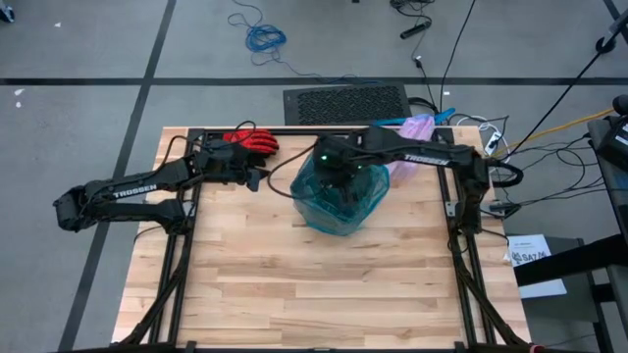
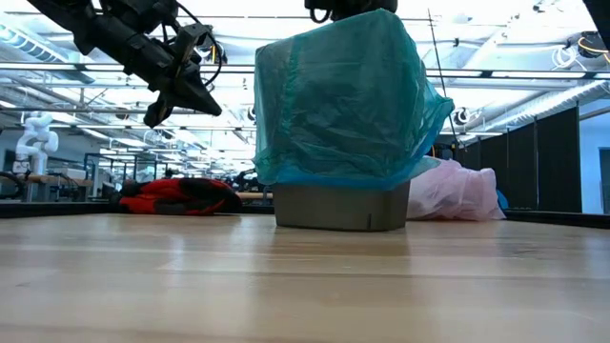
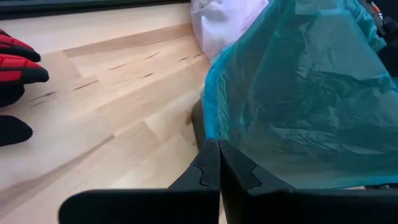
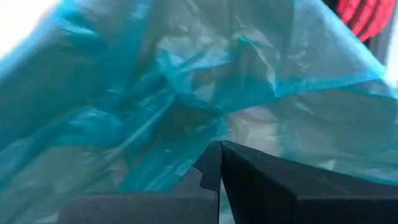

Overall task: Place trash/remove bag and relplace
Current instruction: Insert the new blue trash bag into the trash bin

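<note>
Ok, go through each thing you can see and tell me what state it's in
Grey plastic bin: upright, lined.
Teal-green plastic bag: draped over the bin.
Pale lilac-pink plastic bag: lying crumpled behind the bin.
Red glove: lying flat.
Left hand: shut, empty, beside the bin.
Right hand: shut, over the bin.

Robotics lab, open-plan hall. Wooden bench (image 1: 324, 284) on grey floor with loose cables (image 1: 263, 37). White robot (image 2: 36, 133) stands beyond.

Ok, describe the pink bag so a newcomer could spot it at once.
Start at the grey bin draped in a teal bag near the wooden table's far edge. Just beyond it, under the right arm, lies the pink bag: pale, see-through and crumpled, unlike the red glove.
</note>
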